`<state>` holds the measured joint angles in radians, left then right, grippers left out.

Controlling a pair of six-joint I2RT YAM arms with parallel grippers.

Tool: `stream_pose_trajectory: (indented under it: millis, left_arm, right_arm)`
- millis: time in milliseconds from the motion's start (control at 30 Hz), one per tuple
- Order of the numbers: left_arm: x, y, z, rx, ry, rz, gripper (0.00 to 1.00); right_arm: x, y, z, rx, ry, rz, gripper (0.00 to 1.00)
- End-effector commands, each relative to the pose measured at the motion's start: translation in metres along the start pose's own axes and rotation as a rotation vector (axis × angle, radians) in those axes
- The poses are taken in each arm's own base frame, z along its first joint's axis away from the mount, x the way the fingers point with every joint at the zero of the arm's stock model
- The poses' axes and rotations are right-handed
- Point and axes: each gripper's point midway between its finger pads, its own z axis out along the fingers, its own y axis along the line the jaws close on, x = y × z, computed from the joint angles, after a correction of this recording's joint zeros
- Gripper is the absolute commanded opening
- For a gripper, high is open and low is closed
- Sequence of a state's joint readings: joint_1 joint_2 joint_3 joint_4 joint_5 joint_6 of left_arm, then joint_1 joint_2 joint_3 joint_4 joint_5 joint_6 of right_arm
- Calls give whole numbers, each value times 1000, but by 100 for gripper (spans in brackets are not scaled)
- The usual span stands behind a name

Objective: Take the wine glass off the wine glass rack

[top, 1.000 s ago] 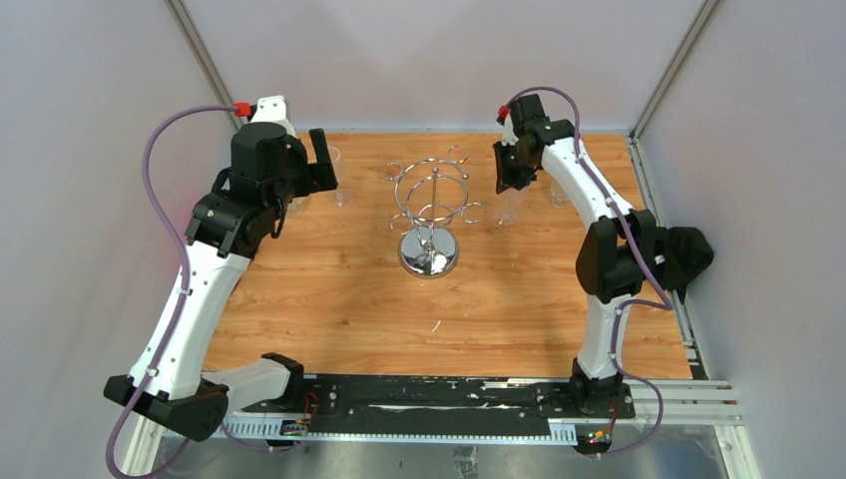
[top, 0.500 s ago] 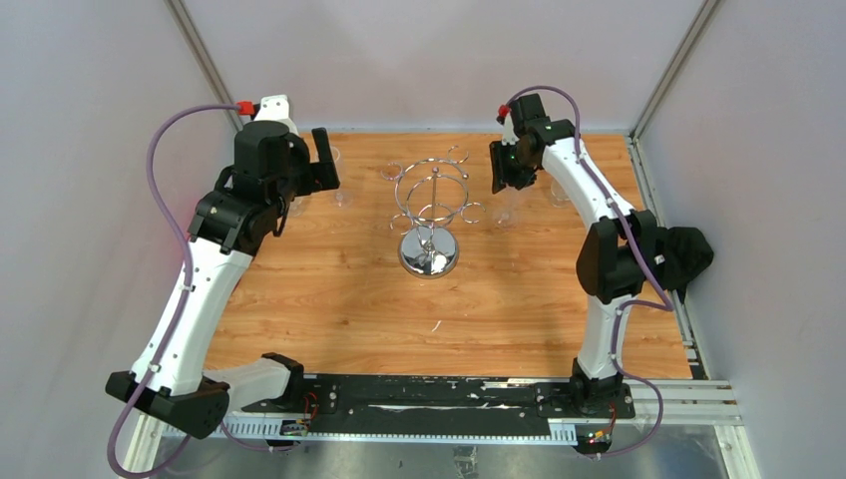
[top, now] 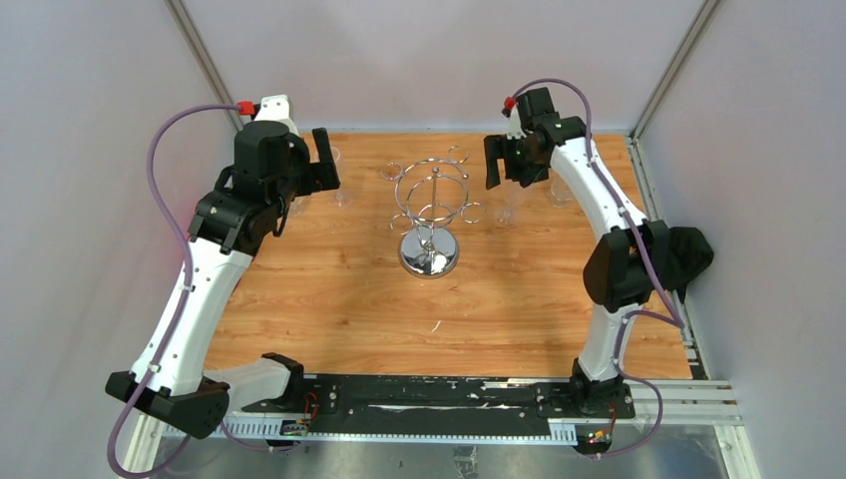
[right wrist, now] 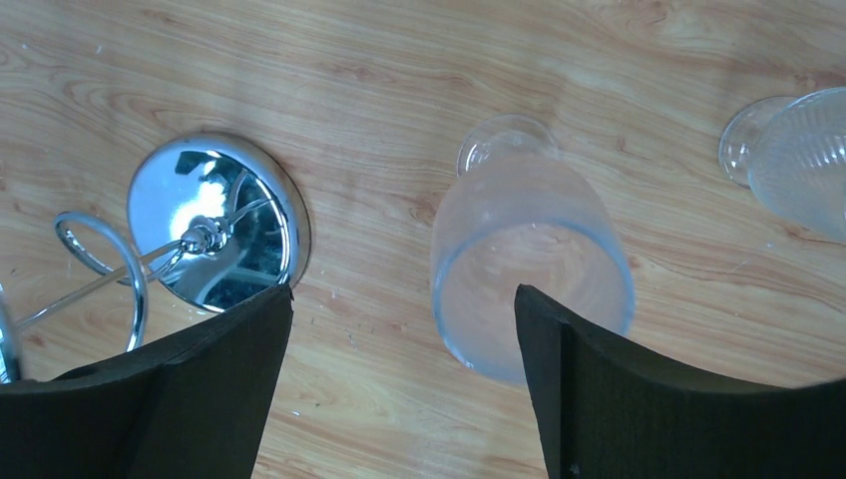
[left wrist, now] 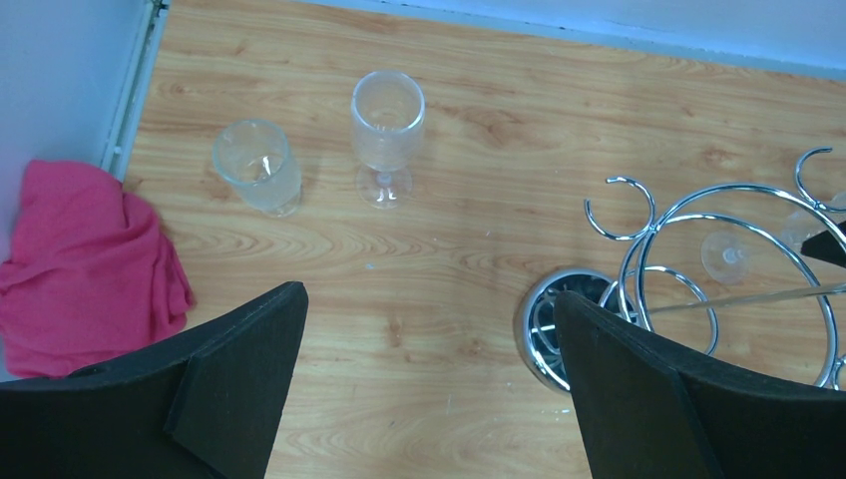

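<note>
The chrome wine glass rack [top: 430, 205] stands mid-table on its mirrored base [right wrist: 219, 220]. Its loops are empty; the left wrist view shows a clear glass foot [left wrist: 725, 254] on the table beyond the rack. A wine glass [right wrist: 529, 269] stands upright on the wood just right of the rack. My right gripper [right wrist: 401, 294] hangs open above it, touching nothing, and sits back right of the rack [top: 507, 170]. My left gripper [left wrist: 429, 299] is open and empty, back left of the rack [top: 319, 168].
Two more clear glasses [left wrist: 387, 130] [left wrist: 257, 167] stand at the back left near a pink cloth [left wrist: 85, 269]. A ribbed glass [right wrist: 798, 160] stands right of the freed one. Grey walls close in the back and sides.
My right gripper has opened wide and lifted slightly away, leaving the wine glass standing on the table. The left arm has not moved.
</note>
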<state>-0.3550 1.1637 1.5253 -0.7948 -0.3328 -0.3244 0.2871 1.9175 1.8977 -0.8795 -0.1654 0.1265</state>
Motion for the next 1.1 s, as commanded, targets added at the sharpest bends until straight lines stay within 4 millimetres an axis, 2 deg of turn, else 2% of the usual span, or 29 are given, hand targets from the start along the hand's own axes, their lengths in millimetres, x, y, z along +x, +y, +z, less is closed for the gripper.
stream_pose_trajectory:
  millis: [0, 267, 400, 633, 800, 1067]
  left_arm:
    - [-1, 0, 1, 4, -9, 1, 100]
    - [-1, -2, 1, 15, -7, -4, 100]
    - [-1, -3, 0, 22, -8, -6, 100]
    - [-5, -5, -5, 44, -38, -15, 100]
    - [-9, -8, -10, 72, -63, -27, 100]
    - [-13, -10, -15, 88, -76, -36, 100]
  right_arm:
    - [-5, 7, -36, -10, -47, -9, 87]
    - [-19, 22, -79, -14, -155, -38, 87]
    - [-21, 23, -102, 9, -204, -34, 88]
    - [-19, 18, -149, 66, -331, -19, 92]
    - [-9, 0, -177, 161, -447, -5, 94]
    - [6, -8, -194, 193, -498, -7, 96]
